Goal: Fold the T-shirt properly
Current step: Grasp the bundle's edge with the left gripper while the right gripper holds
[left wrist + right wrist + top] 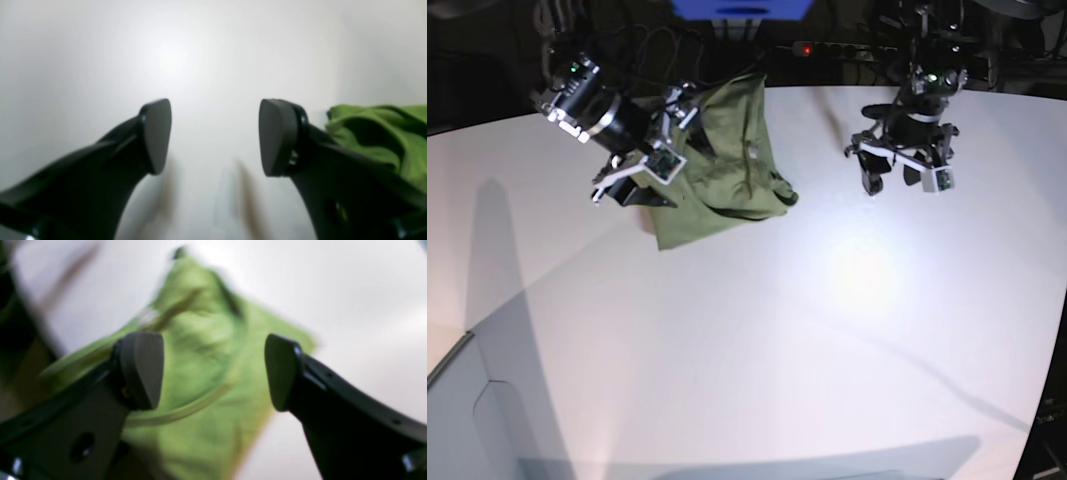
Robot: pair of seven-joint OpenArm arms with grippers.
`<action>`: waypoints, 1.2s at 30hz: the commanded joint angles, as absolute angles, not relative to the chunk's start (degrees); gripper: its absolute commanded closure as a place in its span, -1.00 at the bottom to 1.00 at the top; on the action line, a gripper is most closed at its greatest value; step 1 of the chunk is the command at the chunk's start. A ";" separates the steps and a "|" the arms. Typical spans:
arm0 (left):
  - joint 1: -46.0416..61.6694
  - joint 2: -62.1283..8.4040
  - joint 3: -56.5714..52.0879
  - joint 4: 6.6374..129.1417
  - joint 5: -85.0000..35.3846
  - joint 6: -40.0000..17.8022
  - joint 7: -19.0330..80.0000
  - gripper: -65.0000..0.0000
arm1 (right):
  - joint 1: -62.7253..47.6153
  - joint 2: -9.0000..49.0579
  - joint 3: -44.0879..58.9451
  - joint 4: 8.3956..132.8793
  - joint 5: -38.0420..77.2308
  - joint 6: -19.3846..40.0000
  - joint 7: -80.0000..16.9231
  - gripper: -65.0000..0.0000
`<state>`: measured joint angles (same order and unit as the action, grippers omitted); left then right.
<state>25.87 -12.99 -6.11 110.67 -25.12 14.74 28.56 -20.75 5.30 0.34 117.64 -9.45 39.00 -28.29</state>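
Lying bunched near the table's (757,380) far edge, the T-shirt (722,165) sat under the right gripper's (213,371) parted jaws, beside the left gripper's (215,136) parted jaws.

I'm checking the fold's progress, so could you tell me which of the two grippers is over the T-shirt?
The right gripper: its open jaws frame the T-shirt. The left gripper hangs over bare table.

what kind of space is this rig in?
Probably a robotics lab or test cell: a large bare white table, two camera-carrying arms over it, cables and a power strip in the dark behind. An olive T-shirt is the only workpiece.
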 commanded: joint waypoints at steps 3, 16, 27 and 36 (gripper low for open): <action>25.89 -10.24 -4.62 112.48 -25.27 14.73 27.21 -0.22 | -19.56 3.21 5.05 117.23 -8.66 40.00 -26.95 -0.40; 21.41 -2.24 3.65 111.60 -24.84 14.73 27.12 -0.46 | -18.51 3.30 7.08 113.54 -8.92 40.00 -26.95 -0.40; 17.01 -2.15 9.10 103.78 -25.19 14.46 26.68 -0.45 | -18.33 3.38 7.08 110.81 -9.01 40.00 -26.95 -0.40; 14.81 -2.07 9.80 101.14 -25.27 14.46 26.68 -0.45 | -18.33 4.53 7.08 110.81 -9.01 40.00 -26.95 -0.40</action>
